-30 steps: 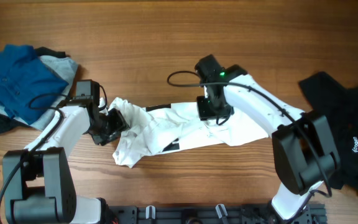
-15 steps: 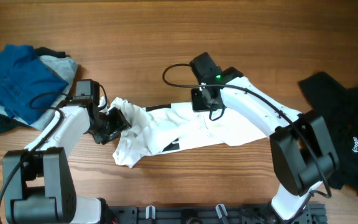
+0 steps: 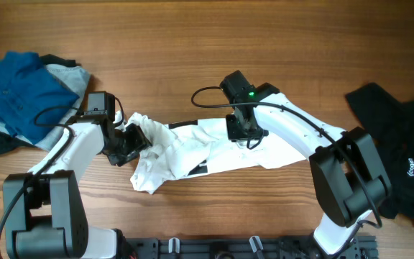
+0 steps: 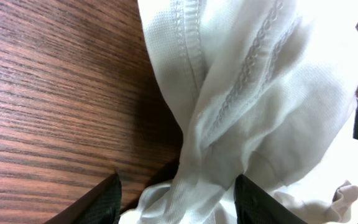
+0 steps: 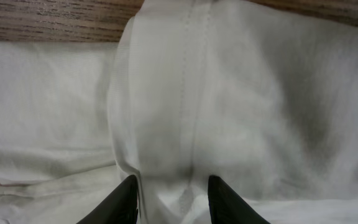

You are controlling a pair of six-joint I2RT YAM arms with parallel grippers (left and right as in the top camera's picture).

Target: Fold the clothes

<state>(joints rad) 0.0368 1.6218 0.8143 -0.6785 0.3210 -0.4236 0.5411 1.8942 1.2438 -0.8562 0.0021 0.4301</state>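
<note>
Broadly: brown wood-grain surface (image 3: 192, 43) under everything. At centre, large white short-sleeved T-shirt (image 3: 167, 151) with black bar print, crumpled, stretched sideways between both arms. At right edge, black fabric garment (image 3: 397, 158) with small white logo, heaped, well apart from shirt. At far left, blue fabric pile (image 3: 20, 93). At shirt's left end, left fingers (image 4: 98, 202) partly open around bunched white cloth. On shirt's upper middle, right fingers (image 5: 126, 199) partly apart, tips on cloth, seam ridge between, nothing clearly pinched.
</note>
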